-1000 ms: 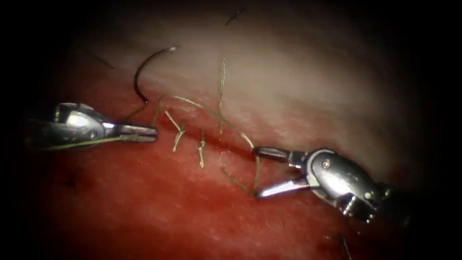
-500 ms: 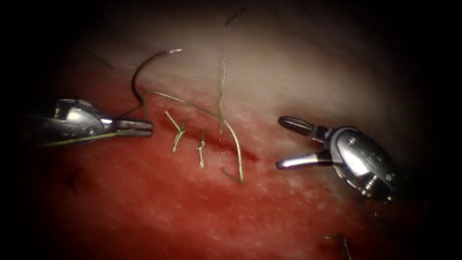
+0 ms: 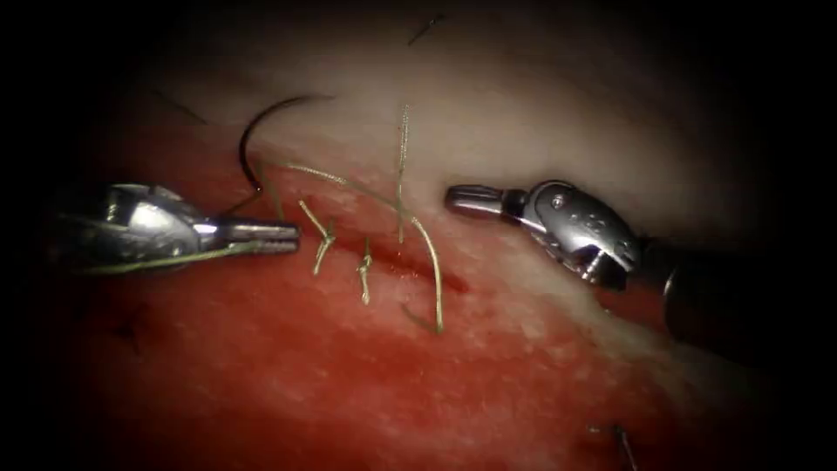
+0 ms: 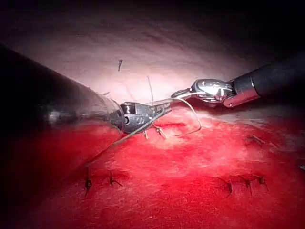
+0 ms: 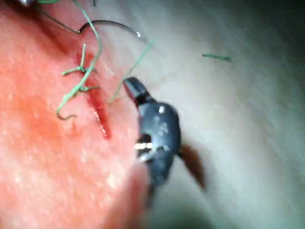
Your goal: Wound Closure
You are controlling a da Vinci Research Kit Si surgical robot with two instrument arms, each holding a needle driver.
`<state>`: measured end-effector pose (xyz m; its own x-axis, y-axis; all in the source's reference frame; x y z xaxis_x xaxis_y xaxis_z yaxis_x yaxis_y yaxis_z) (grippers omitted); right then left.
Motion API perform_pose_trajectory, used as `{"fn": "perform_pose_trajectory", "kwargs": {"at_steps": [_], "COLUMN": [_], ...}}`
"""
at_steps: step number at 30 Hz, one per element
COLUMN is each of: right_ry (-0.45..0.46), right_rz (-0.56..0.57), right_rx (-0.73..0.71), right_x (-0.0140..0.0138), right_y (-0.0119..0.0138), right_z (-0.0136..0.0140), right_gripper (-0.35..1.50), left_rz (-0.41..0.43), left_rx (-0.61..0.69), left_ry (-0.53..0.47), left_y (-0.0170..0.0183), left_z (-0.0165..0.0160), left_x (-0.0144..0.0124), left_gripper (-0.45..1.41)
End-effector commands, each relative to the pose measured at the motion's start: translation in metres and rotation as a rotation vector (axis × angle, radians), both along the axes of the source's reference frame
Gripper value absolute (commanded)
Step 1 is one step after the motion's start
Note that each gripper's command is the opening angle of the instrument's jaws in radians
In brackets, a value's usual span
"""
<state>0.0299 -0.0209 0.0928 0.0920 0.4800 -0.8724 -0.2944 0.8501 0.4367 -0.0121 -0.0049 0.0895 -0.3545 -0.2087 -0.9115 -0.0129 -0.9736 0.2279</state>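
With the thread [image 3: 349, 185] kept clamped in the left tool [image 3: 261, 235] left of the cut [image 3: 392, 257], the needle [image 3: 253, 139] lies free above it, while the right tool [image 3: 462, 199], closed on nothing, has been brought beside it.

I can read no text, label, brand or sign anywhere from my station, only a small mark like a number on the left tool. The tissue is unmarked as far as I can make out.
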Motion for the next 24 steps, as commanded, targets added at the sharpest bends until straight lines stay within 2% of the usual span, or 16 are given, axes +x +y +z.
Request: {"fn": "perform_pose_trajectory", "kwargs": {"at_steps": [1, 3, 7, 13, 20, 24], "right_ry": [0.010, 0.022, 0.039, 0.082, 0.175, 0.189], "right_rz": [-0.010, -0.024, -0.040, -0.056, -0.016, 0.010], "right_rx": [0.008, 0.016, 0.026, 0.036, 0.039, 0.039], "right_x": [0.0028, 0.0046, 0.0062, 0.0068, 0.0073, 0.0073], "right_y": [-0.0010, -0.0020, -0.0027, -0.0030, -0.0021, -0.0016], "right_z": [0.0015, 0.0021, 0.0017, -0.0010, -0.0049, -0.0057], "right_gripper": [-0.35, -0.35, -0.35, -0.35, -0.35, -0.35], "left_rz": [-0.001, -0.004, -0.001, -0.002, 0.006, 0.021], "left_rx": [-0.005, -0.009, -0.019, -0.033, -0.071, -0.071], "left_ry": [-0.010, -0.022, -0.028, -0.043, -0.043, -0.037], "left_y": [0.0002, 0.0002, 0.0000, 0.0002, -0.0002, -0.0005], "left_z": [0.0008, 0.0009, 0.0010, 0.0021, 0.0065, 0.0078], "left_x": [-0.0007, -0.0011, -0.0015, -0.0023, -0.0036, -0.0035], "left_gripper": [-0.45, -0.45, -0.45, -0.45, -0.45, -0.45]}}
